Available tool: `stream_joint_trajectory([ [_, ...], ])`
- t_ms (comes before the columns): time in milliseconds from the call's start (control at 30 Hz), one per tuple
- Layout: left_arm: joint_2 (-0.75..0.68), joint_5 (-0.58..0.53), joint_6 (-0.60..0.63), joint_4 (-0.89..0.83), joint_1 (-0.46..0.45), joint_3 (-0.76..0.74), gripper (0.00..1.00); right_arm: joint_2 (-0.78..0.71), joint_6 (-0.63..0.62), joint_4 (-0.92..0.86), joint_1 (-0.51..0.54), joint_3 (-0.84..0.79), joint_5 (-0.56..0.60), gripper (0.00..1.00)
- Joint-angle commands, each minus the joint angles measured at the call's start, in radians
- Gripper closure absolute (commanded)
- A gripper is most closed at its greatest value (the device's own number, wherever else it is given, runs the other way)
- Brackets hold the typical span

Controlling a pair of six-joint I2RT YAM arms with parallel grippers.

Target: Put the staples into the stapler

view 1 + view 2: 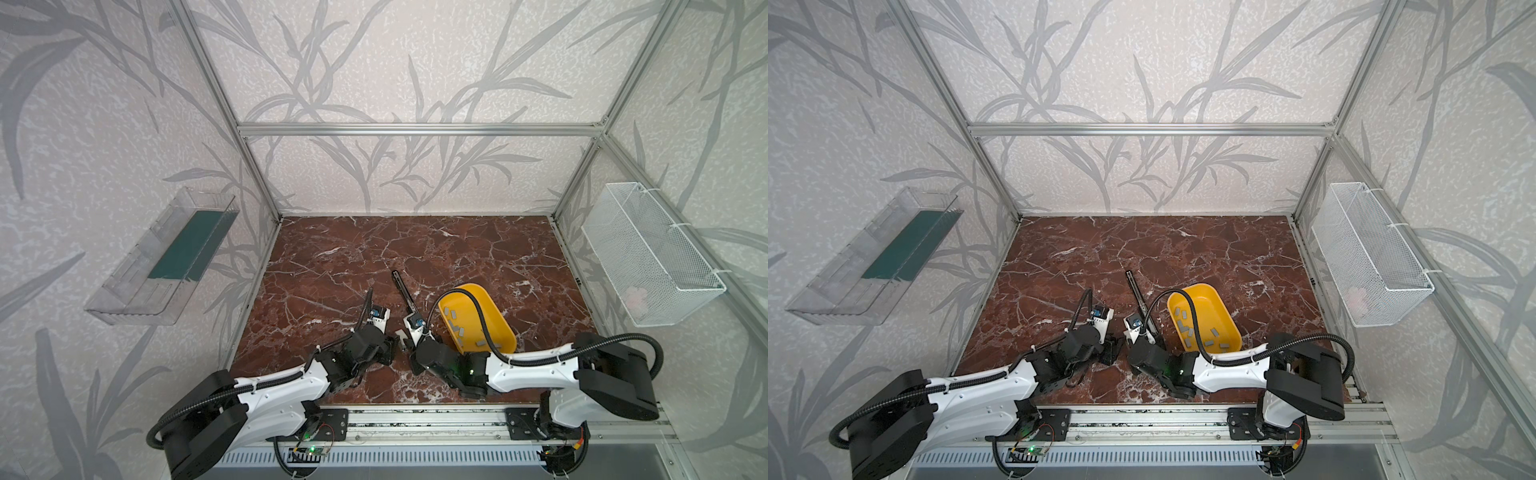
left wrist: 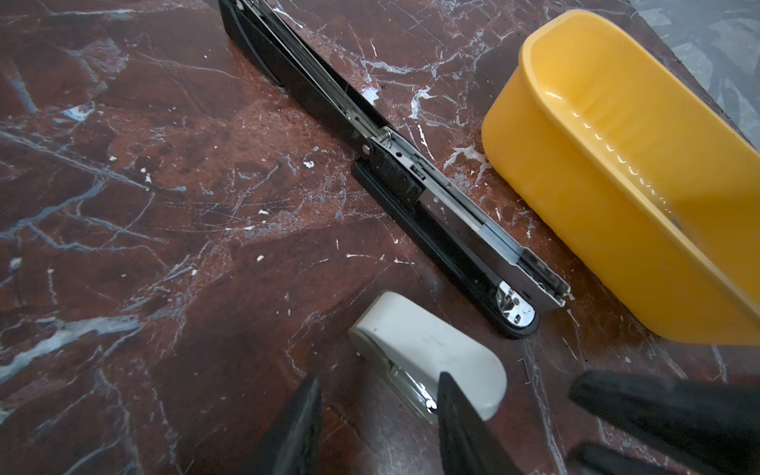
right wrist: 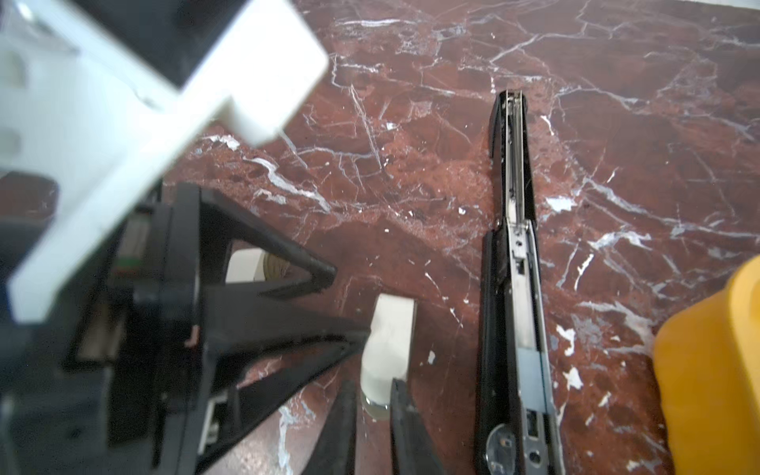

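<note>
Red-brown marble counter (image 1: 374,257): a cream mini stapler (image 2: 427,353) is set between the two pairs of jaws, and no staples have been taken up yet.

The left jaws are held apart, with one tip laid against the mini stapler's side. The right jaws are drawn almost together; the stapler's near end shows in the slit between them, though whether it is pinched cannot be told. Just beside the right jaws a black stapler (image 2: 411,177) lies folded open, its channel bared and a grey strip seemingly seated in it. The staples (image 1: 1187,342) lie loose in the yellow bin (image 1: 1210,309), past the black stapler from the right jaws. The step in hand is judged to be steadying the mini stapler for opening. Next its lid would have to be raised while the body is pinned, and then one strip fetched and laid squarely in.
</note>
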Motion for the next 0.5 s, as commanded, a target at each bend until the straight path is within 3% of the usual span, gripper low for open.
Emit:
stream_joint_trajectory([
  [0, 0.008, -0.013, -0.009, 0.019, 0.007, 0.008, 0.54, 0.051, -0.021, -0.037, -0.029, 0.059, -0.006, 0.82],
  [467, -0.039, -0.036, -0.01, -0.005, 0.01, -0.003, 0.54, 0.175, 0.053, -0.002, -0.043, 0.06, -0.043, 0.91],
])
